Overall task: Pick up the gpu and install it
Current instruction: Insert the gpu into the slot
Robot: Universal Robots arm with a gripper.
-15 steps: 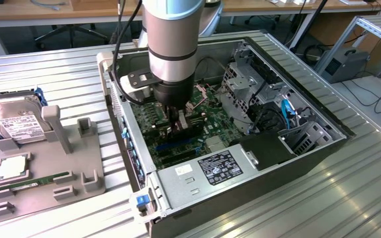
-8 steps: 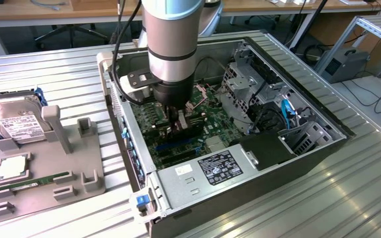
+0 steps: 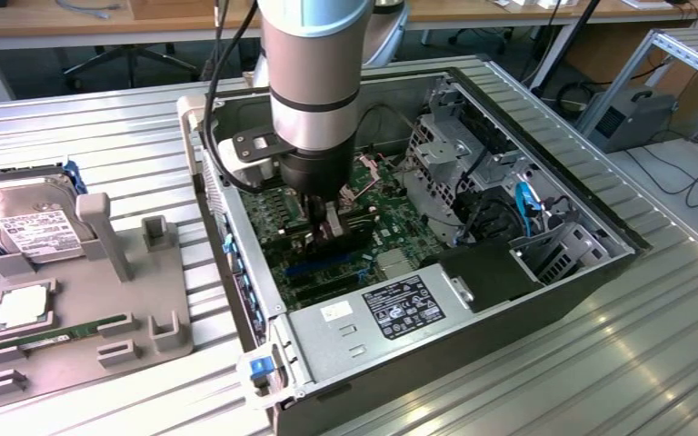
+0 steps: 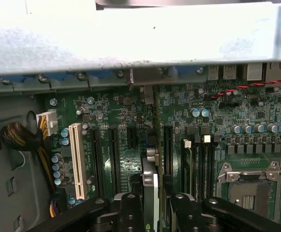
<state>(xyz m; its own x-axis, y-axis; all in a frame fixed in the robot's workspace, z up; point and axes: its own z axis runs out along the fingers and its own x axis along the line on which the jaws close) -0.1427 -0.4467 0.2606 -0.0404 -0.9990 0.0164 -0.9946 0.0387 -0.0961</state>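
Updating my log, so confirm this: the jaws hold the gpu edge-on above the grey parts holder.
Not above the holder. The jaws hold the gpu edge-on above the motherboard, inside the open computer case, as the exterior view shows. The grey parts holder sits outside the case.

Ribbed bare-metal table (image 3: 106, 127); matt grey plastic holder (image 3: 143, 341)

The exterior view looks down at a slant from above onto the open computer case (image 3: 446, 272) on the ribbed metal surface (image 3: 640, 363), far enough off to take in the grey parts rack (image 3: 94, 336) beside it. The wrist view sits close inside the case, facing the motherboard (image 4: 131, 125) past the claw (image 4: 152, 203). Both views share that green board
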